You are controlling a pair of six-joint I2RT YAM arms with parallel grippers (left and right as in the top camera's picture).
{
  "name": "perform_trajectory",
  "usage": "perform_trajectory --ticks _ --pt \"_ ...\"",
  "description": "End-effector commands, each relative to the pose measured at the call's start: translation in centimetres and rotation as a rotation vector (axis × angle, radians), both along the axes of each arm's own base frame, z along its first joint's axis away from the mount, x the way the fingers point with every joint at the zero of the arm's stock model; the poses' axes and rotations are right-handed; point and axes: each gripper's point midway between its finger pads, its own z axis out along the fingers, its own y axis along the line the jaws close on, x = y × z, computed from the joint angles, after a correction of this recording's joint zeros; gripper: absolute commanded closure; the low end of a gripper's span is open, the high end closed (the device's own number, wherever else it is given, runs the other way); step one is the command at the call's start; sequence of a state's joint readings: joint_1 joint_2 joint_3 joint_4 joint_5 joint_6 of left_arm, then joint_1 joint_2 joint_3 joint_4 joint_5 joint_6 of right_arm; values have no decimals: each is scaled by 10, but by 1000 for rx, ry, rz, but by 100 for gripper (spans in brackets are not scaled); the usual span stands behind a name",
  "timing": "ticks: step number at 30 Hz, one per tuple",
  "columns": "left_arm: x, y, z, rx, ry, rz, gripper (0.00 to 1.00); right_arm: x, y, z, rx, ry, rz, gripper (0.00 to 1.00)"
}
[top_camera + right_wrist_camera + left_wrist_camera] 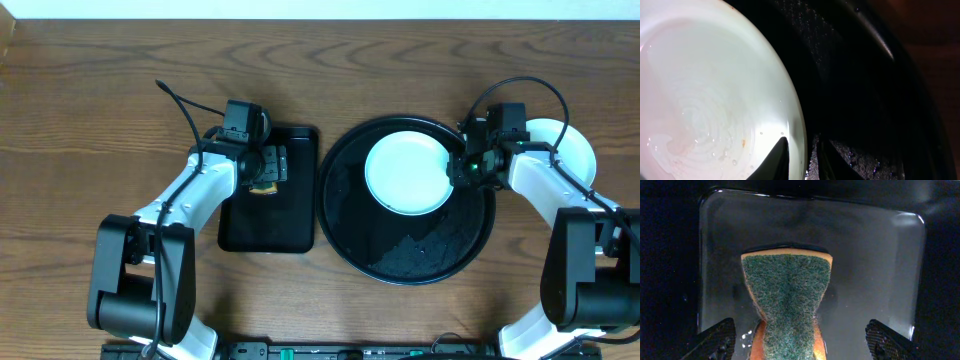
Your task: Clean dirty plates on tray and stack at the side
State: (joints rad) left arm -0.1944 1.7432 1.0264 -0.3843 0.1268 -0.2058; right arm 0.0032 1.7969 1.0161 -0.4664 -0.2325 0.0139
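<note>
A pale mint-white plate (405, 172) (705, 85) lies in the upper part of the round black tray (400, 255) (855, 75), wet, with a tiny reddish speck near its rim. My right gripper (466, 166) (805, 161) is shut on the plate's right rim, one finger inside it and one outside. Another pale plate (575, 145) rests on the wood at the far right, partly hidden by the right arm. My left gripper (262, 165) (801, 342) stands open over a green-and-orange sponge (787, 300) (265, 187), its fingers well clear of the sponge's sides.
The sponge lies on a smaller rectangular black tray (270, 225) (875, 265), left of the round tray. Bare wood-grain tabletop (100, 100) stretches across the back and far left. Both arm bases stand at the front edge.
</note>
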Motion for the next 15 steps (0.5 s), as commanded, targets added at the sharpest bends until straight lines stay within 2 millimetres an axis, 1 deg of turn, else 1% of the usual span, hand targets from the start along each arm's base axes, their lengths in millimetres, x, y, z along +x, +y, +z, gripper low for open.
perform_trajectory --ticks 1,3,5,7,8,12,15 --pt "-3 2 -4 15 7 -3 16 -1 3 -7 6 16 12 82" --pt "-3 2 -4 15 7 -3 16 -3 3 -11 6 28 12 82" --pt "-3 1 -4 15 7 -4 16 -4 3 -15 7 40 12 85" --pt "-3 1 -4 15 7 -4 16 -5 4 -16 7 43 13 99" --pt "-3 2 -4 15 7 -3 16 -4 5 -15 10 38 16 99" --pt "-3 1 -4 15 7 -4 16 3 7 -1 7 3 22 99" --pt "-3 1 -4 15 6 -3 15 7 6 15 -4 -39 26 99"
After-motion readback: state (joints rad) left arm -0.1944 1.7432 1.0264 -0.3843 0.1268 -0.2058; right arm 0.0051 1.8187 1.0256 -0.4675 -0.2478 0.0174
